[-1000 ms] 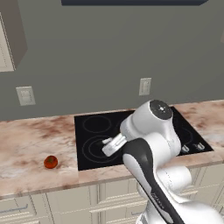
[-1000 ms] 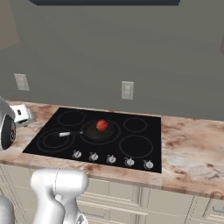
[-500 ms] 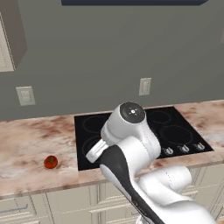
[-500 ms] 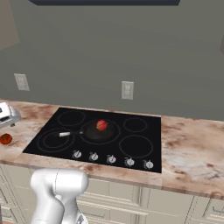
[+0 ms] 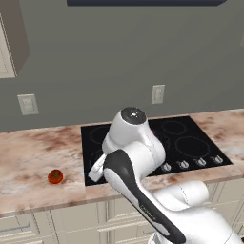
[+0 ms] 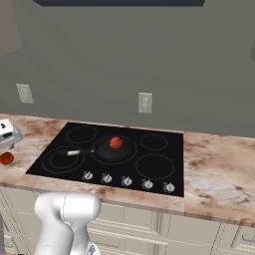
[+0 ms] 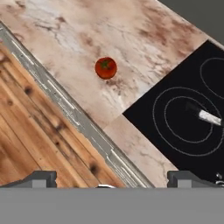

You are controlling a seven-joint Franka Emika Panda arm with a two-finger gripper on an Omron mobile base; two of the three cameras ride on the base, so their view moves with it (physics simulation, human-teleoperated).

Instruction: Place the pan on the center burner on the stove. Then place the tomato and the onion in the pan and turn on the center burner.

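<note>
Pan [image 6: 112, 150]: we find it on the centre burner of the stove [image 6: 164, 144], handle running out to the left over the front-left ring, pale tip [image 6: 73, 153] at the end. In the hand view we see only that tip [image 7: 210, 117] lying across a grey ring

Onion [image 6: 116, 143]: we see it inside the pan, toward the back

Tomato [image 5: 55, 176]: we log it on the bench [image 5: 28, 157], well left of the stove and near the front edge, apart from everything else. It also sits at the far left in the right base view [image 6: 6, 158], and in the hand view it lies on the marble [image 7: 106, 68], darker patch on top

Stove, further: black glass set into the bench, five silver knobs [image 6: 127, 181] in a row along the front

Tool [image 7: 111, 179]: we see its two dark fingertips [image 7: 41, 179] standing wide apart, released, nothing between them; it hangs over the bench's front edge between tomato and stove. A white part of the hand [image 6: 7, 132] shows above the tomato in the right base view

Other: two wall sockets [image 5: 157, 94] behind the bench; wooden floor [image 7: 30, 140] below the bench edge
</note>
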